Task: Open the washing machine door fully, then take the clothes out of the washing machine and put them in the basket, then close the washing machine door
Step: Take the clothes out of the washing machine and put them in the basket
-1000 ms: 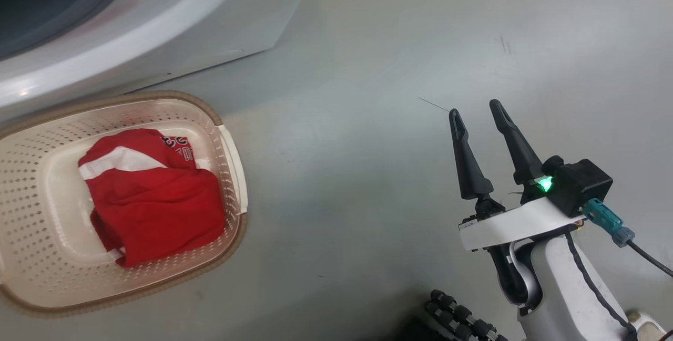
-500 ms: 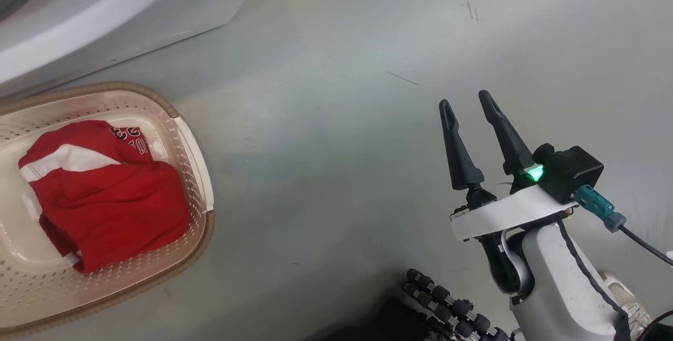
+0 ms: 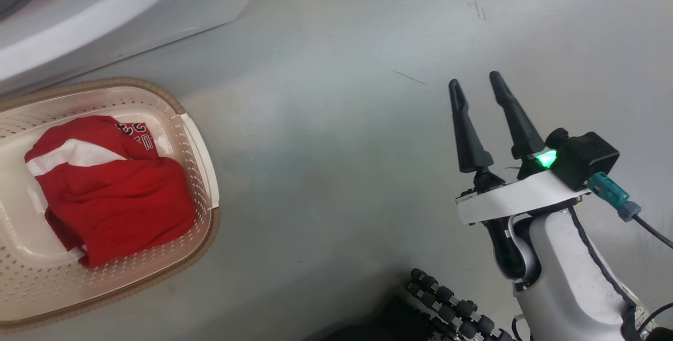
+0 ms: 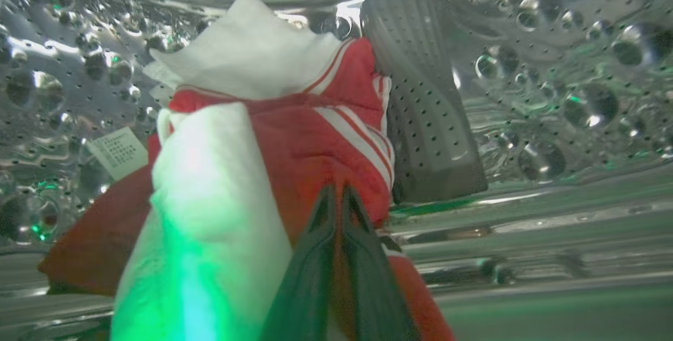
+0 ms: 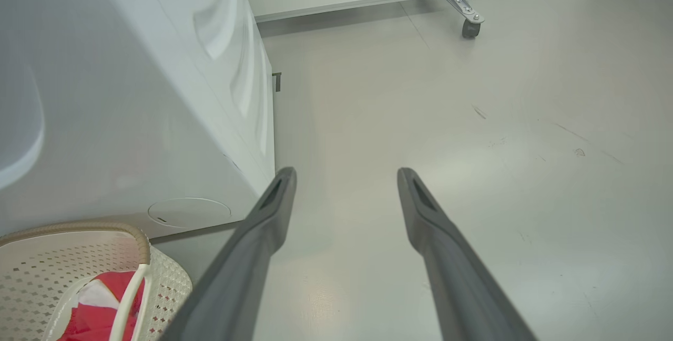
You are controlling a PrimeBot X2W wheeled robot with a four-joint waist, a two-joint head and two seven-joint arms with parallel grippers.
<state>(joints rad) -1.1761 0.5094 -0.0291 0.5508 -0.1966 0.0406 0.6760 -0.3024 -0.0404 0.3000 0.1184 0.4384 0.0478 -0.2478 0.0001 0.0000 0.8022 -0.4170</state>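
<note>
Basket point(image 3: 192, 173) cream with small-hole pattern, brown woven-look rim; basket garment point(image 3: 121, 199) red with white stripe and dark lettering; washing machine point(image 3: 105, 20) white, floor point(image 3: 342, 162) pale grey. Drum point(image 4: 552, 94) shiny steel, dimpled, paddle point(image 4: 426, 110) grey and perforated; drum garment point(image 4: 315, 146) red with white stripes, white panels, white label point(image 4: 118, 153) with dark print, green glow over it. Right hand point(image 3: 475, 81) black fingers, white wrist, green light, teal plug point(image 3: 604, 189); left hand point(image 4: 338, 191) dark.

basket point(image 3: 131, 274) partly beyond left edge
</note>
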